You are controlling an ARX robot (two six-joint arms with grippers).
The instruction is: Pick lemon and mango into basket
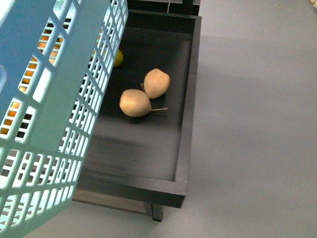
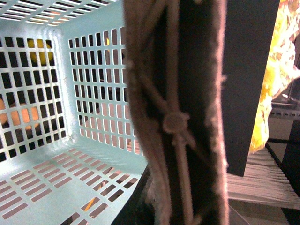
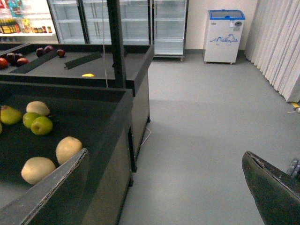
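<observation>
The light teal basket (image 1: 54, 124) hangs tilted over the left of the black display bin (image 1: 183, 148). My left gripper (image 2: 180, 154) is shut on its brownish handle (image 2: 145, 93), which fills the left wrist view. The basket floor (image 2: 42, 187) that shows there is bare. Through the slotted wall I see a green apple (image 2: 40, 51) and two pale tan fruits outside the basket. In the front view a green apple peeks out past the basket's edge. Orange shows through its slots. My right gripper (image 3: 166, 187) is open over the grey floor beside the bin, holding nothing.
Two pale tan fruits (image 1: 134, 102) (image 1: 156, 83) lie in the bin. The right wrist view also shows green apples (image 3: 41, 125) in it and a second bin (image 3: 70, 63) with dark red fruit behind. Grey floor (image 1: 252, 124) lies to the right, with fridges and a chest freezer (image 3: 226, 35) far off.
</observation>
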